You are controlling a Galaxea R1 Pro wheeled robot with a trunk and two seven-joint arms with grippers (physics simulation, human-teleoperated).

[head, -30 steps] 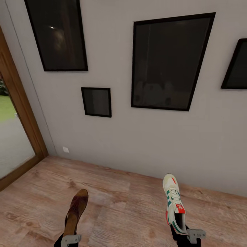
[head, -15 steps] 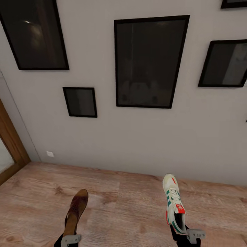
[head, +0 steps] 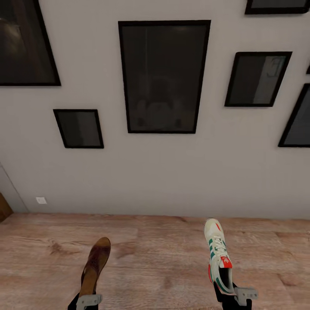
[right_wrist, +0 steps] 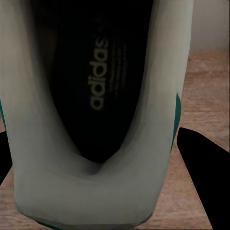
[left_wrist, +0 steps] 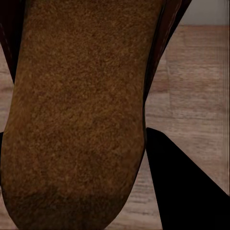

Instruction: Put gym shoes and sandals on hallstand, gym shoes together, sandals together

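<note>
A brown sandal (head: 95,265) is held off the corridor floor (head: 155,258) by my left gripper (head: 86,299), which is shut on its heel end at the lower left of the head view. Its suede footbed (left_wrist: 76,110) looms large in the left wrist view, with a dark finger (left_wrist: 184,187) beside it. A white gym shoe (head: 218,256) with green stripes and a red tongue tab is held by my right gripper (head: 232,295), shut on its heel. The shoe's dark insole (right_wrist: 98,81) faces the right wrist camera. The hallstand is out of view.
A pale wall (head: 172,181) stands straight ahead, hung with several black-framed pictures (head: 163,77). A small white socket (head: 41,200) sits low on the wall at the left. A brown door frame corner (head: 3,209) shows at the far left edge.
The whole view has swung to the right: the door frame and pictures slid left and more frames came in at the right. Both grippers and their shoes kept their places in the picture.
</note>
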